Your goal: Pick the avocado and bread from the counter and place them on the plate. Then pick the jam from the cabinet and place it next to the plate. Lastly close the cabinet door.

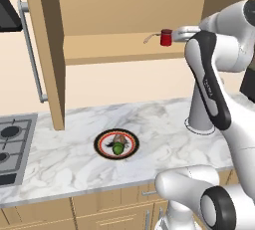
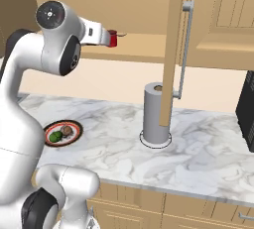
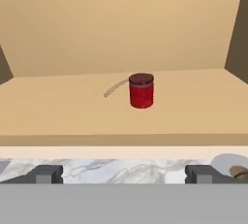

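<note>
Hand view has the jam [image 3: 141, 91] sitting upright, dead centre on the cabinet [image 1: 124, 20] shelf, a bit back from the front lip, with some thin pale curved thing [image 3: 115, 88] lying right next to it on one side. My hand [image 3: 124, 173] is spread wide with nothing in it, fingertips [image 3: 47, 173] parked just outside the shelf edge, lined up with the jar.

The avocado [image 1: 117, 148] and bread [image 1: 119, 138] are both on the plate [image 1: 102, 144] down on the surface [image 1: 164, 124], so the jam is what's left to fetch.

My guess on handling: it's a small rigid jar, probably glassy and a bit slick, light enough but not something I'd want to drop. I'd take it around the middle of the body, below the dark lid, squeezing across the width.

Room-wise, the shelf is pretty open on both sides of the jar and there's decent headroom. Things to watch: the shelf's front edge under my fingers, that curved bit beside the jar, and the cabinet door [image 1: 47, 50] hanging open off to the side. The grey paper-towel roll [image 2: 157, 114] stands on the counter off to the right of the way out.
</note>
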Tool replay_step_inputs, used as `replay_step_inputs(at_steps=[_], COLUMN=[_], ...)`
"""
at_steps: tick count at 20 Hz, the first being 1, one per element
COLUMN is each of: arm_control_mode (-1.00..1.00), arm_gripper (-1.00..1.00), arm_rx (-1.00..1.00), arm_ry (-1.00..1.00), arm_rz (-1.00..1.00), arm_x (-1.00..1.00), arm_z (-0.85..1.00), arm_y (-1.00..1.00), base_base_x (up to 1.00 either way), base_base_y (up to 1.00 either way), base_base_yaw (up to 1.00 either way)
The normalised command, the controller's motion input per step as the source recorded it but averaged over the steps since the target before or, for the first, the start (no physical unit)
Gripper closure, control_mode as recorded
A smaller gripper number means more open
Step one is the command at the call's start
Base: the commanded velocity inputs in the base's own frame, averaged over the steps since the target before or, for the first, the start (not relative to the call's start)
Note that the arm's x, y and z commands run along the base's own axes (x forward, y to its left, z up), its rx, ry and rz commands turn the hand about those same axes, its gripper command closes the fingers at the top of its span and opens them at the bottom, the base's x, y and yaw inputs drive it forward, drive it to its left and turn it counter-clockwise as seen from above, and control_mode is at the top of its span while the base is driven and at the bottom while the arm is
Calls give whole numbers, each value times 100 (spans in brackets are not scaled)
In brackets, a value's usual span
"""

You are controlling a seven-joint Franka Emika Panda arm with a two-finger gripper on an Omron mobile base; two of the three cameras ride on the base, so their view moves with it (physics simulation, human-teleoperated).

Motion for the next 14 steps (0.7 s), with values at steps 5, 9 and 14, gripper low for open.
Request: replay_step_inputs(at_steps=[5, 9, 14], arm_control_mode=[-100, -100, -100], arm_gripper=[-100, -100, -100], arm_rx=[0, 0, 0], arm_ry=[0, 1, 2], arm_rz=[0, 0, 0], arm_x=[27, 26, 17], arm_z=[-4, -2, -10], arm_y=[0, 0, 0], base_base_x=[0, 0, 0], base_base_y=[0, 0, 0], base_base_yaw=[0, 0, 0])
